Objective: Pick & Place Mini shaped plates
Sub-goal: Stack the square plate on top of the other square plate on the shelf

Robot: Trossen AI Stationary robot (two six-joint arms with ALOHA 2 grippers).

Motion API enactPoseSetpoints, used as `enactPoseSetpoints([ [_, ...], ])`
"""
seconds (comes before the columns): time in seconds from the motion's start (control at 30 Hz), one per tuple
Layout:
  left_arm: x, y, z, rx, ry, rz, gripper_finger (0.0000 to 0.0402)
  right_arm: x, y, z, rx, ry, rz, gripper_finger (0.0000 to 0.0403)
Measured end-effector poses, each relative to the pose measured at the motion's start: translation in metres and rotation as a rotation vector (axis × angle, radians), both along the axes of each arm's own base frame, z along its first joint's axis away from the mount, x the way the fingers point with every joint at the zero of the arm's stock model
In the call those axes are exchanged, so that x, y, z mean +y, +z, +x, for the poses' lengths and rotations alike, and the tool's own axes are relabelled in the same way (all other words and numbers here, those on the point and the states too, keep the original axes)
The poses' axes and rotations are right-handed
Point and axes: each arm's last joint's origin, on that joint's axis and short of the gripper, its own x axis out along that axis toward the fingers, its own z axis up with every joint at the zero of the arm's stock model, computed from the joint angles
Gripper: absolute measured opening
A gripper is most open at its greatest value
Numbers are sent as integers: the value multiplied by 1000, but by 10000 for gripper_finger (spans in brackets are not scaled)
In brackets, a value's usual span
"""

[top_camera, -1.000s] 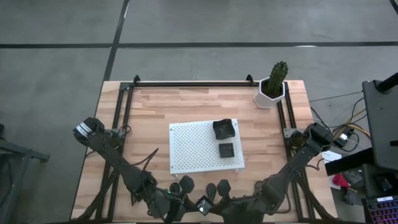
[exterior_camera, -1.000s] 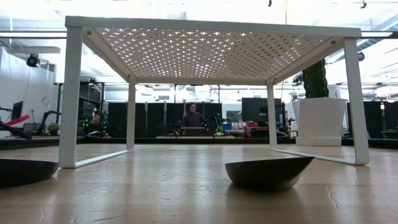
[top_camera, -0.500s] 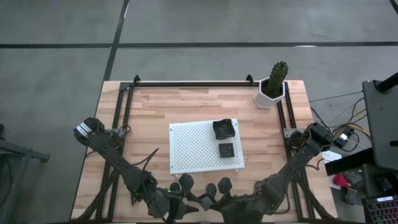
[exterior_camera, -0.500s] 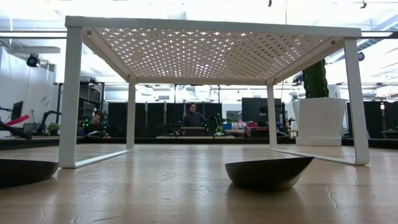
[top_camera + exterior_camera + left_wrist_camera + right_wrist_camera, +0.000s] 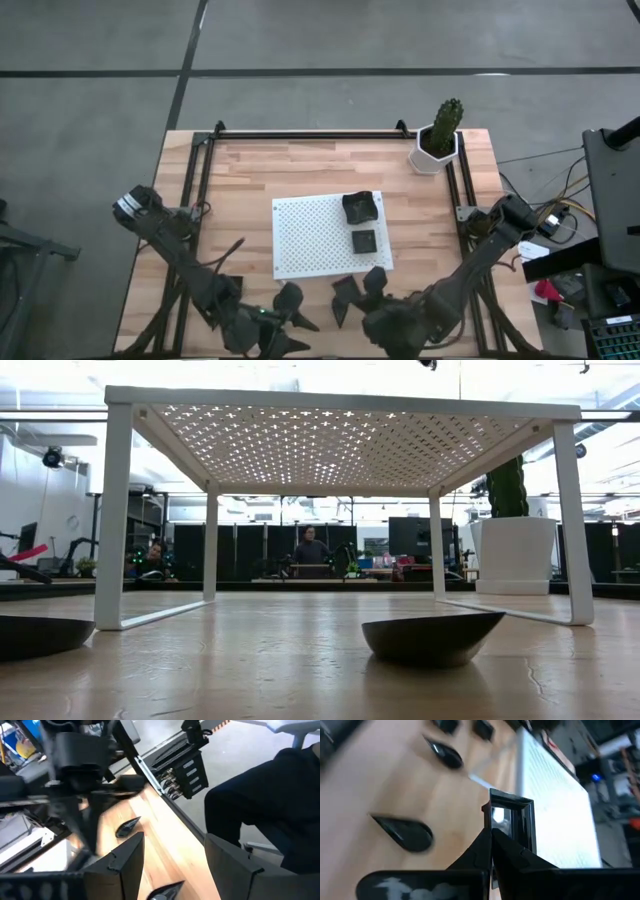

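Observation:
A small black square plate [image 5: 512, 822] is held by my right gripper [image 5: 492, 837], which is shut on it near the table's front edge [image 5: 347, 292], just short of the white perforated board [image 5: 325, 235]. Two black plates [image 5: 359, 207] [image 5: 364, 241] lie on the board's right part. Teardrop plates lie flat on the wood near the front: one [image 5: 290, 296] by my left gripper, two [image 5: 445, 752] [image 5: 405, 832] in the right wrist view. My left gripper [image 5: 174, 837] stands open at the front, left of the right one [image 5: 285, 325], with nothing between its fingers. My right gripper pinches the square plate by one raised rim [image 5: 496, 827] between its two fingers. The plate sticks out past the fingertips, tilted on edge and lifted clear of the table.
A white hexagonal pot with a cactus [image 5: 437, 140] stands at the far right corner. The board stands on thin legs [image 5: 113, 520] with open room beneath it; two dark plates [image 5: 432, 637] [image 5: 40, 635] lie in front of it. People show in the room behind.
My left gripper has opened and let go of the square plate. My right gripper, still shut on that plate, has carried it from the front edge toward the board.

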Motion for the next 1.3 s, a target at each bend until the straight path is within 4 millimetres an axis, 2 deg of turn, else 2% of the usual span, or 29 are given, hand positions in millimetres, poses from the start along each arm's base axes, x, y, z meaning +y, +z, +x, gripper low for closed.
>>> enactPoseSetpoints([
  [0.13,-2,-12,-5,29,-1,-7,202,-8,3,-8,16,-54,-33,8],
  [0.3,-3,-26,-8,32,-1,-38,202,-10,15,-14,7,-21,-52,8],
  [0.57,1,-50,-13,48,18,-71,202,-27,20,-22,-10,-130,-168,8],
  [1.03,-5,-45,-26,42,12,-80,202,-64,7,-9,115,-258,-195,8],
  [1.3,-6,-45,-28,41,6,-79,202,-74,-4,-21,111,-261,-193,8],
])
